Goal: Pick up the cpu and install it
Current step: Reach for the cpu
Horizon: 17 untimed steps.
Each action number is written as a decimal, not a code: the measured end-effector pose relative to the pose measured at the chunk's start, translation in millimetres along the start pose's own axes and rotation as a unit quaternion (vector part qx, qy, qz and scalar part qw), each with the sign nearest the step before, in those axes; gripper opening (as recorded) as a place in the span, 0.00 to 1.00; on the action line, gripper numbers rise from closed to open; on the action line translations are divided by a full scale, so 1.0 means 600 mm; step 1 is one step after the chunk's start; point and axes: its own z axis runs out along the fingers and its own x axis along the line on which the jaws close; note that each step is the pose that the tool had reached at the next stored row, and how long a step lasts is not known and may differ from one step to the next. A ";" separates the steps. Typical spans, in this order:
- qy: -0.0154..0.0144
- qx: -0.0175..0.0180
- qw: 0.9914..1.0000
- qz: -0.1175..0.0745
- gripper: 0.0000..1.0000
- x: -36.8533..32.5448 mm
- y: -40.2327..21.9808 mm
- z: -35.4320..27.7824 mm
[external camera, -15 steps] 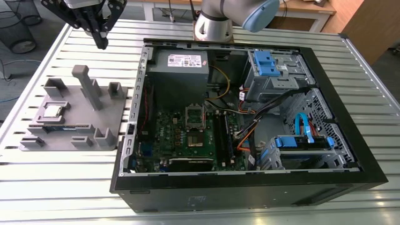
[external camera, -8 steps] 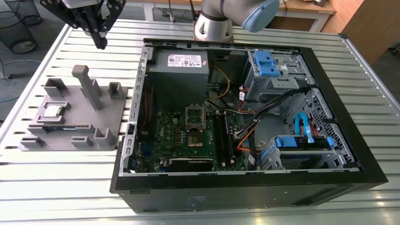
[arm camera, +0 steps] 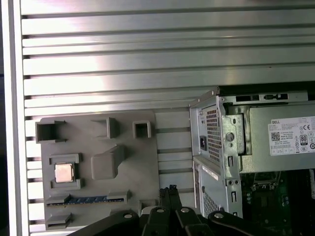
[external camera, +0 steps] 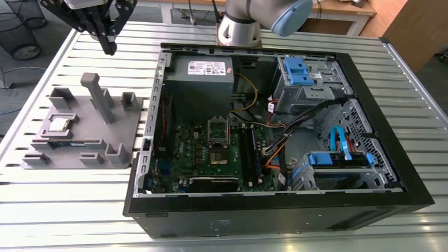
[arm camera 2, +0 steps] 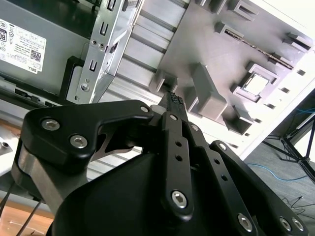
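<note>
The cpu (external camera: 60, 124) is a small silvery square lying flat in a recess of the grey holder tray (external camera: 123, 152), at the exterior view's left, beside the open computer case. Both wrist views show the cpu (arm camera: 64, 172) (arm camera 2: 257, 84) seated in its tray pocket. My gripper (external camera: 110, 50) hangs high above the tray's edge that faces the case. Its black fingers (arm camera 2: 172, 100) are pressed together, shut on nothing. The gripper (arm camera: 169, 190) points down near the tray's edge facing the case. On the green motherboard the socket (external camera: 218, 132) lies bare.
The black case (external camera: 392, 157) lies open on the slatted metal table (external camera: 70, 199), with a grey power-supply box (external camera: 203, 71), blue drive cages (external camera: 301, 71) and cables inside. A memory stick (arm camera: 84, 199) sits in a tray slot. Tall tray blocks (external camera: 98, 97) stand near the cpu.
</note>
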 end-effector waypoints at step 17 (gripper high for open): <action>0.000 0.000 1.000 0.000 0.11 0.037 -0.003 0.000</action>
